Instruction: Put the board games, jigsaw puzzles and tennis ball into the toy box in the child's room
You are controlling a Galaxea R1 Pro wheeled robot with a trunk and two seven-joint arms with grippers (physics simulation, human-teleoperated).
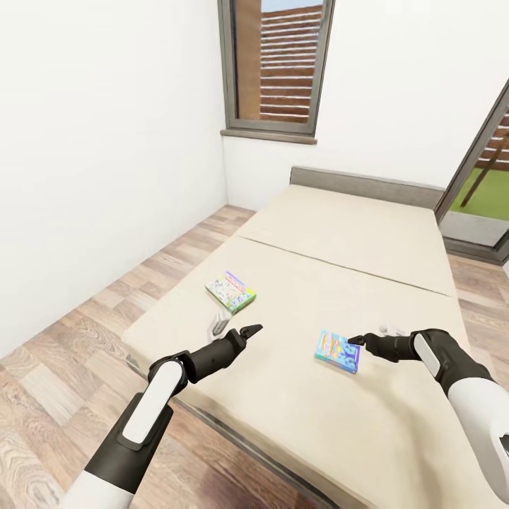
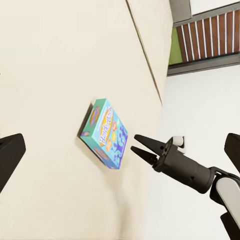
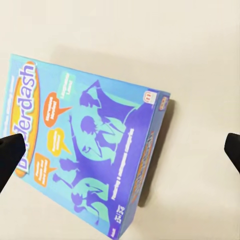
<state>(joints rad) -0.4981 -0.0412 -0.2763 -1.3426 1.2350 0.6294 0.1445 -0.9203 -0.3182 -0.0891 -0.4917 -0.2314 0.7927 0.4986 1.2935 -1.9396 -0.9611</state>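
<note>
The blue game lies just ahead of the right gripper's parted fingers; left gripper also spread.

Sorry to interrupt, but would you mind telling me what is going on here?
The robot stands at the bed with both arms out over the mattress. Its right gripper is open and lined up just beside the blue Balderdash board game, which lies flat on the mattress, not yet grasped. The left gripper hangs above the bed, short of the green-edged board game lying farther off. Neither gripper holds anything.
</note>
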